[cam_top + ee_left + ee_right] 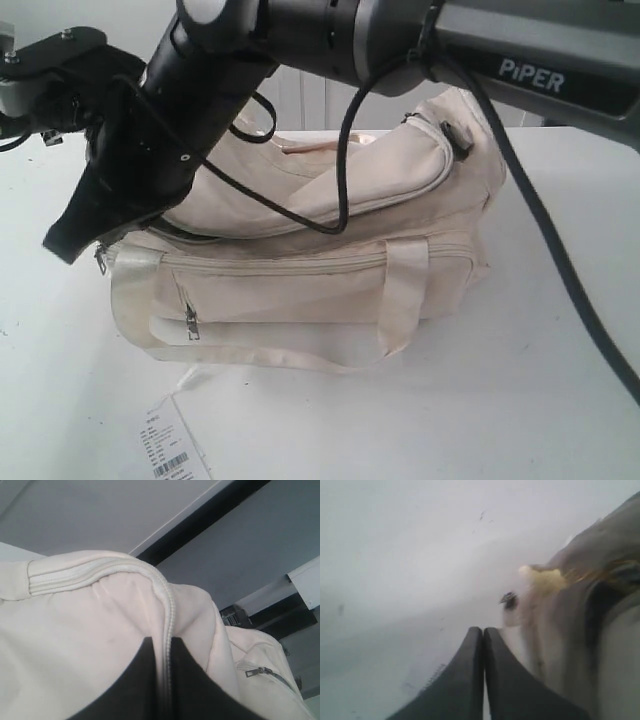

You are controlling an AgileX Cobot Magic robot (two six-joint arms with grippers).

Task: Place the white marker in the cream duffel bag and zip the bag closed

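Right gripper (483, 630), fingers pressed together and empty, is hovering at the left-hand end of the cream duffel bag (300, 290). Left gripper (161, 641) is pinching the raised zip edge (167, 605), which is running lengthwise rightward. White marker isn't showing, possibly already inside.

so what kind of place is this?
Likely a robotics lab test bench: plain white tabletop, grey robot arm marked PiPER, a cream fabric duffel bag and a white paper barcode tag.

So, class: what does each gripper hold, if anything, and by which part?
The left gripper pinches the cream duffel bag by its zip edge; the right gripper, shut, holds nothing.
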